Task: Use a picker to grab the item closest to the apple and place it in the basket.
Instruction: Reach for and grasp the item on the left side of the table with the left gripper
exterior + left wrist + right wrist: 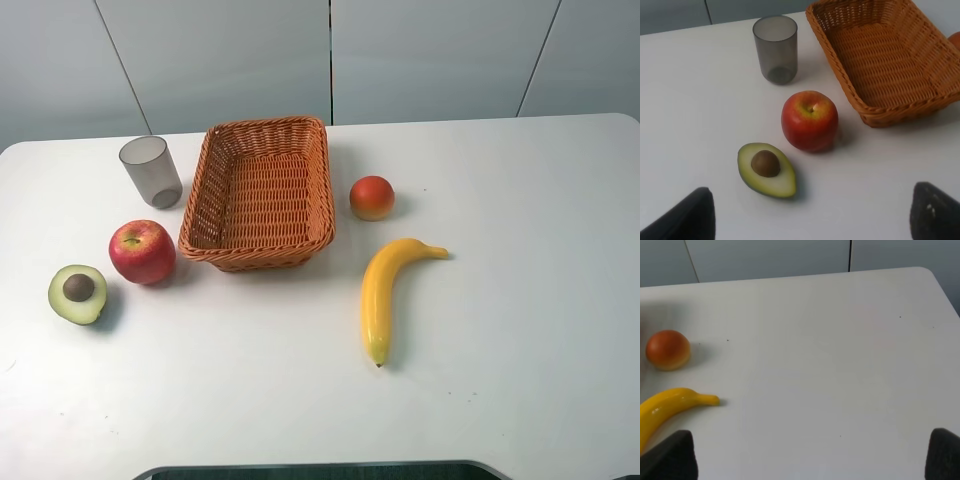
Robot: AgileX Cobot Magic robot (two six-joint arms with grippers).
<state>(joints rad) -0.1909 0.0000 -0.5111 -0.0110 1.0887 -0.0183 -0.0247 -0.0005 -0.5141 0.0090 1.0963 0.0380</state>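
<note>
A red apple stands left of the woven basket. Close beside the apple, on its near-left side, a halved avocado lies cut face up, pit showing, a small gap between them. The basket has nothing in it. In the left wrist view my left gripper is open, its dark fingertips wide apart, back from the avocado and the apple. My right gripper is open over bare table. Neither gripper shows in the exterior high view.
A grey translucent cup stands behind the apple, left of the basket. To the basket's right are an orange-red round fruit and a banana. The white table runs on to the right.
</note>
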